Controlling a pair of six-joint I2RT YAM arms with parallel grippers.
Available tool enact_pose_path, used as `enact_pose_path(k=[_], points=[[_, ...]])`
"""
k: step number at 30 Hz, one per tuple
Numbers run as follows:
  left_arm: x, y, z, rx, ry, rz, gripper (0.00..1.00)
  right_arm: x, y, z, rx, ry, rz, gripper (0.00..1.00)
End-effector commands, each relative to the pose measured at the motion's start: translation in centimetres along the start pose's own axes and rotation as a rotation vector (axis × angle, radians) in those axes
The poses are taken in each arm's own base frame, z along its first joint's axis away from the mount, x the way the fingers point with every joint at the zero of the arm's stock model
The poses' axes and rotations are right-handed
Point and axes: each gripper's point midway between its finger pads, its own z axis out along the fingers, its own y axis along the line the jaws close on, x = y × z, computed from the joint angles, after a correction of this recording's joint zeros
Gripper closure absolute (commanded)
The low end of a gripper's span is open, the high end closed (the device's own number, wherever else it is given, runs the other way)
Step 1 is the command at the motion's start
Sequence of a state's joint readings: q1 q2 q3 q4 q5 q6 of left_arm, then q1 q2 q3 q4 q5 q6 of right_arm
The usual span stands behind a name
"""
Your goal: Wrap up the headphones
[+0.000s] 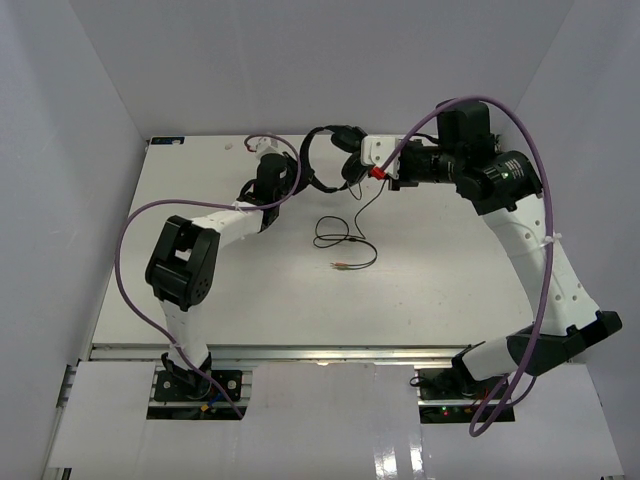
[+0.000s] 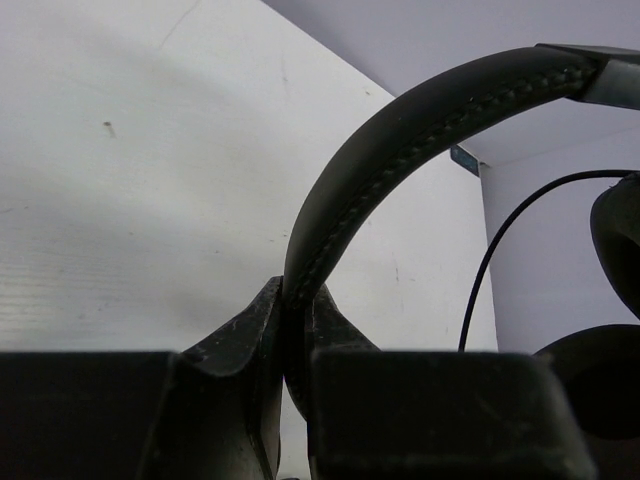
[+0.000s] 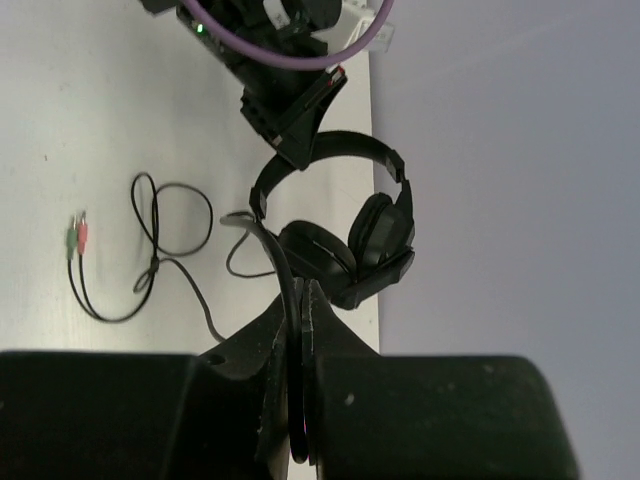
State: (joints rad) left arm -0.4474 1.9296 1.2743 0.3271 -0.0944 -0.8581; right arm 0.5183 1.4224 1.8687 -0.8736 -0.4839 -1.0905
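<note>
The black headphones (image 1: 318, 136) are held in the air near the table's back edge, with the headband arched over two earcups (image 3: 375, 235). My left gripper (image 1: 296, 166) is shut on the headband (image 2: 400, 150), and the band rises out of the closed jaws in the left wrist view (image 2: 295, 292). My right gripper (image 1: 374, 172) is to the right of the earcups and is shut on the thin black cable close to the headset (image 3: 303, 292). The rest of the cable (image 1: 345, 240) lies in loose loops on the table. It ends in red and green plugs (image 3: 77, 235).
White walls enclose the table (image 1: 200, 300) at the back and on both sides, and the headset is close to the back wall. Thick purple robot cables (image 1: 130, 290) arc over both arms. The left arm's wrist (image 3: 290, 100) shows in the right wrist view, above the headband.
</note>
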Motion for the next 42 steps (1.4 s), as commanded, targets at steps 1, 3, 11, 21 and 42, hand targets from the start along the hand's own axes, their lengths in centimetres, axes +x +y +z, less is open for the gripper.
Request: enact_pose_path(k=[1,3,11,21,42], points=[[-5.5,-7.9,-3.8,0.264,-0.082,0.014,1.00,0.2,-0.1,-2.1,-0.001,0.068,-0.074,0.92],[-5.8,-6.9,-4.3,0.276,-0.069,0.027,1.00,1.6,-0.3,-2.8,0.001,0.153,-0.163,0.92],[-5.4,-6.5,-4.6,0.313,0.005,0.181,1.00,3.8,-1.4,-3.1,0.018,0.267,-0.399,0.92],[-4.4,-7.5,-4.4,0.372,0.076,0.272,1.00,4.5,0.3,-1.5,-0.160,0.283,-0.711,0.92],[-3.9,-5.8,-7.6,0.386,0.100,0.646,1.00,5.0,-3.7,5.2,0.000,0.524,-0.653,0.92]])
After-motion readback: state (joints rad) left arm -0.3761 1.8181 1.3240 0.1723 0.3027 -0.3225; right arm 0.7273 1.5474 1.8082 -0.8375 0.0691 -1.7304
